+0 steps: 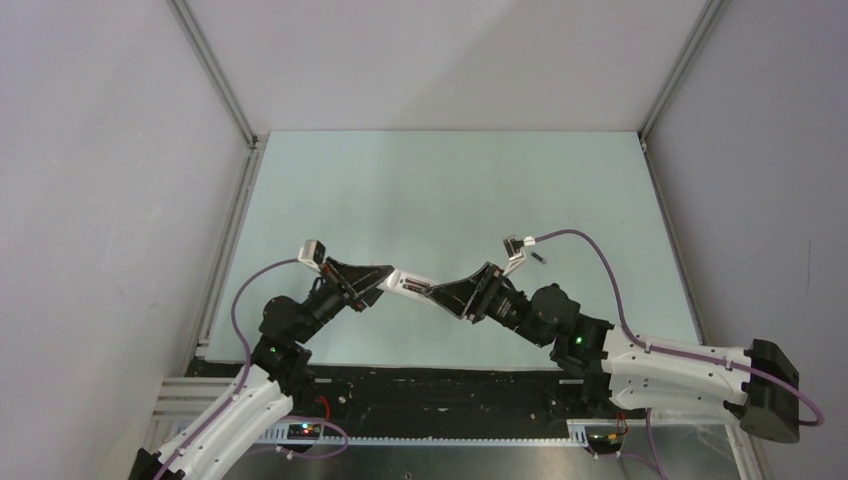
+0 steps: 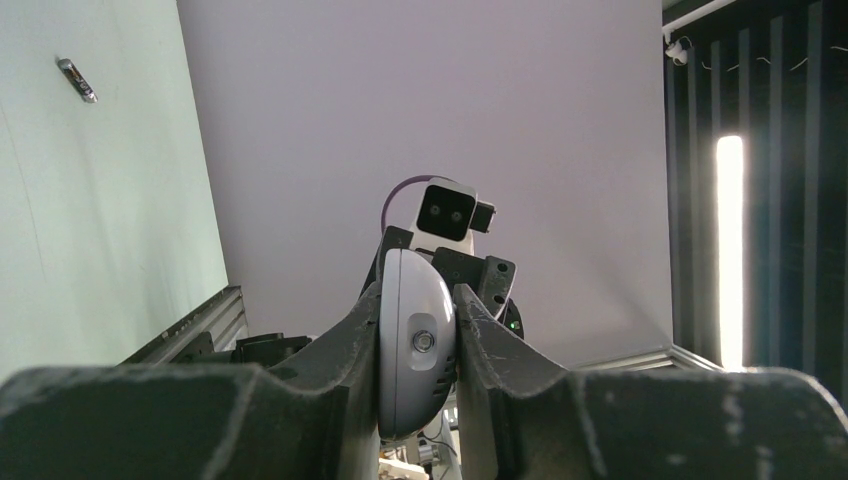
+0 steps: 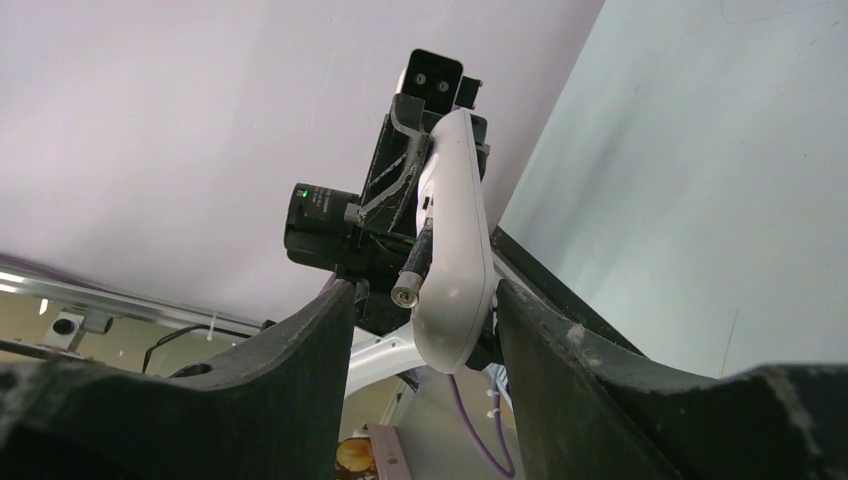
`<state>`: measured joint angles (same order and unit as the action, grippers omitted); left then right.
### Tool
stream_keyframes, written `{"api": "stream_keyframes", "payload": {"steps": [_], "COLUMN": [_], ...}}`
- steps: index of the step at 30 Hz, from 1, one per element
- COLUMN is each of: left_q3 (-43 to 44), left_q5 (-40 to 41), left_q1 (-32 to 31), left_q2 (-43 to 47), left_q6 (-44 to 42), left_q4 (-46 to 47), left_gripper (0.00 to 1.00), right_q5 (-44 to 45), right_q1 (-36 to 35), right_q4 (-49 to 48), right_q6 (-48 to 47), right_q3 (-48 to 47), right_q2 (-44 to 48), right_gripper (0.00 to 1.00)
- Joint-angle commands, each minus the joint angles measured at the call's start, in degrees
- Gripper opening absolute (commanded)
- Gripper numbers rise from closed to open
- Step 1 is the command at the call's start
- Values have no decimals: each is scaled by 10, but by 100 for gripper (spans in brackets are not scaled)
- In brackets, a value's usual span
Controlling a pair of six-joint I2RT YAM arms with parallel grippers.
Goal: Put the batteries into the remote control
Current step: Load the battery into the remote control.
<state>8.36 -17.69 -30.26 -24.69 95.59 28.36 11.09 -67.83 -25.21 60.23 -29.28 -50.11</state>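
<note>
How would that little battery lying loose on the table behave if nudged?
It would probably roll: the battery is a thin cylinder lying on its side on the smooth table. Its shiny casing may slip when pinched. It looks stiff and, being tiny, is likely light.

You are holding your left arm (image 1: 290,320) and right arm (image 1: 555,312) angled inward, left fingers (image 2: 340,350) clamping tight, right fingers (image 3: 560,360) standing apart.

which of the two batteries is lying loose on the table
The battery at the top left of the left wrist view, lying alone on the table. The other battery sits against the remote control clamped in the left gripper.
</note>
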Motion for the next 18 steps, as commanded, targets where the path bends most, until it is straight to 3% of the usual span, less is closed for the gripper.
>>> {"api": "stream_keyframes", "payload": {"steps": [1,18], "left_q3": [10,10], "left_q5": [7,6], "left_q1": [-2,-2], "left_q2": [7,11], "left_q6": [9,9], "left_q4": [24,23], "left_gripper": [0,0], "right_q5": [0,1], "right_q1": [3,3], "right_q4": [-31,-30], "right_q6": [6,10], "right_q3": [0,1], "right_q2": [-5,-16], "right_gripper": [58,56]}}
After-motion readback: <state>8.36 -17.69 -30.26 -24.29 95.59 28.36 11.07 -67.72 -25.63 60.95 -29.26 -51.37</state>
